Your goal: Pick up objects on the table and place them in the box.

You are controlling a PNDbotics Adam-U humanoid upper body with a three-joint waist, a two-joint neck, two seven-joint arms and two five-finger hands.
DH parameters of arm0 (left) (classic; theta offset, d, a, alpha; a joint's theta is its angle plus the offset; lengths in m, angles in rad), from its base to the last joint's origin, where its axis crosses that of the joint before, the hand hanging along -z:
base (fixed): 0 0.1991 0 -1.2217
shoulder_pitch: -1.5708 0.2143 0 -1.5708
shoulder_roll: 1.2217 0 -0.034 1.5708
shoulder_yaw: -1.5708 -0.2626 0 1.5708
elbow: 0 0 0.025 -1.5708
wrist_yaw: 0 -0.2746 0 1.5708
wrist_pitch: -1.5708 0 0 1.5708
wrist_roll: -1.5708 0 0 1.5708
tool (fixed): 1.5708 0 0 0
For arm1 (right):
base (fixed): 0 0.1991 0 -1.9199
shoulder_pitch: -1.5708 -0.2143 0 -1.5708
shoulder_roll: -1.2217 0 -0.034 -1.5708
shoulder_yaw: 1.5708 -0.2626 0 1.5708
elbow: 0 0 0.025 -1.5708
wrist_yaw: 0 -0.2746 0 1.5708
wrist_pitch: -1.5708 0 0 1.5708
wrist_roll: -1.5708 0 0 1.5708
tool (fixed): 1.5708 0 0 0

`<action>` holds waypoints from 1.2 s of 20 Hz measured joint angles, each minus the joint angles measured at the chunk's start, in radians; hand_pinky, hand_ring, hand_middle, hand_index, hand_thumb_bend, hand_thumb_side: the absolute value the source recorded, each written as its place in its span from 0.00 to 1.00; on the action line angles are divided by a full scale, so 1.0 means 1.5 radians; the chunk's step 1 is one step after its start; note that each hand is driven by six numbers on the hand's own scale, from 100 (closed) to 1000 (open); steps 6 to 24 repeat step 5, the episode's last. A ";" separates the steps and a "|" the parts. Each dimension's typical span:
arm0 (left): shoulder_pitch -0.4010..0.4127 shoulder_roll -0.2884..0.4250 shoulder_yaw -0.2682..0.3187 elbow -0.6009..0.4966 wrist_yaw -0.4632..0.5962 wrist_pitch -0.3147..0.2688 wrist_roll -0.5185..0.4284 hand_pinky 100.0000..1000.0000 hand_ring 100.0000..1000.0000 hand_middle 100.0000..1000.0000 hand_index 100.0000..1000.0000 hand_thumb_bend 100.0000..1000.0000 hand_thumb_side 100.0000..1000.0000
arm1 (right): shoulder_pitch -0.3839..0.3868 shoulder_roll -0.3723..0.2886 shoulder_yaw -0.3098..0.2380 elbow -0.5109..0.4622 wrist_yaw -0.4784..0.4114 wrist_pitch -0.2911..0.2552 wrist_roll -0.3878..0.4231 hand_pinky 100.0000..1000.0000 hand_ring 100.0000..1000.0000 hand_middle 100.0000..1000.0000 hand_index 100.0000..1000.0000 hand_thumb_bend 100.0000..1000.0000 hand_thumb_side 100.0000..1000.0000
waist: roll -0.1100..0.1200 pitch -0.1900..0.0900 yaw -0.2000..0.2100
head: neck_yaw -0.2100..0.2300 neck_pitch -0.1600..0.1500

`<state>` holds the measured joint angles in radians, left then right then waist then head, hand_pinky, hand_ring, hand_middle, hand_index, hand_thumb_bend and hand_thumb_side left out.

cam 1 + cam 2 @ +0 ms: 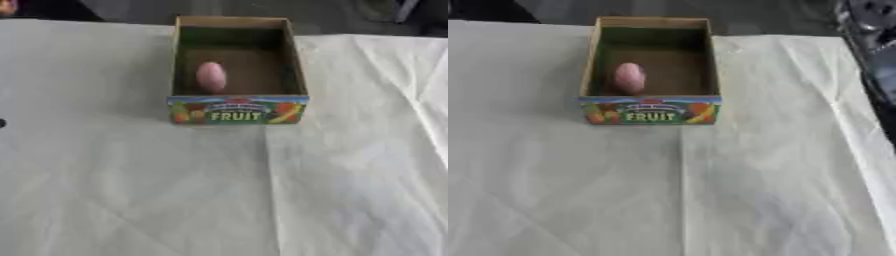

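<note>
— Where is the pink egg-shaped thing (pixel 211 77)?
— It lies inside the box (pixel 238 111), toward its left near corner; the box sits at the far middle of the desk (pixel 131 190), on a white cloth.
— And the fingers?
— Neither hand shows, so their state cannot be told.

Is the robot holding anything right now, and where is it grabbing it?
Nothing is held. No robot hand shows in either view. The pink egg-shaped thing lies by itself inside the box, which stands on the white cloth.
</note>
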<state>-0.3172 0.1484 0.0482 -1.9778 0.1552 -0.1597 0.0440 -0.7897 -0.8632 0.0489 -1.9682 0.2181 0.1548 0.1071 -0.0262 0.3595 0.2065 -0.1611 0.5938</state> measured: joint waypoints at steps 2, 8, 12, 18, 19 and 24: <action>0.000 0.000 0.000 0.000 0.000 0.001 0.002 0.46 0.46 0.53 0.71 0.00 0.83 | 0.026 -0.008 -0.015 -0.007 -0.026 -0.005 -0.029 0.52 0.68 0.64 0.84 0.21 1.00 | 0.006 -0.005 -0.007 | 0.006 0.006; 0.002 -0.006 0.003 0.000 0.001 -0.001 0.005 0.46 0.46 0.53 0.71 0.00 0.83 | 0.071 -0.013 -0.037 -0.009 -0.057 -0.024 -0.076 0.52 0.67 0.62 0.83 0.13 1.00 | 0.015 -0.014 -0.019 | 0.013 0.015; 0.002 -0.006 0.003 0.000 0.001 -0.001 0.005 0.46 0.46 0.53 0.71 0.00 0.83 | 0.071 -0.013 -0.037 -0.009 -0.057 -0.024 -0.076 0.52 0.67 0.62 0.83 0.13 1.00 | 0.015 -0.014 -0.019 | 0.013 0.015; 0.002 -0.006 0.003 0.000 0.001 -0.001 0.005 0.46 0.46 0.53 0.71 0.00 0.83 | 0.071 -0.013 -0.037 -0.009 -0.057 -0.024 -0.076 0.52 0.67 0.62 0.83 0.13 1.00 | 0.015 -0.014 -0.019 | 0.013 0.015; 0.002 -0.006 0.003 0.000 0.001 -0.001 0.005 0.46 0.46 0.53 0.71 0.00 0.83 | 0.071 -0.013 -0.037 -0.009 -0.057 -0.024 -0.076 0.52 0.67 0.62 0.83 0.13 1.00 | 0.015 -0.014 -0.019 | 0.013 0.015; 0.002 -0.006 0.003 0.000 0.001 -0.001 0.005 0.46 0.46 0.53 0.71 0.00 0.83 | 0.071 -0.013 -0.037 -0.009 -0.057 -0.024 -0.076 0.52 0.67 0.62 0.83 0.13 1.00 | 0.015 -0.014 -0.019 | 0.013 0.015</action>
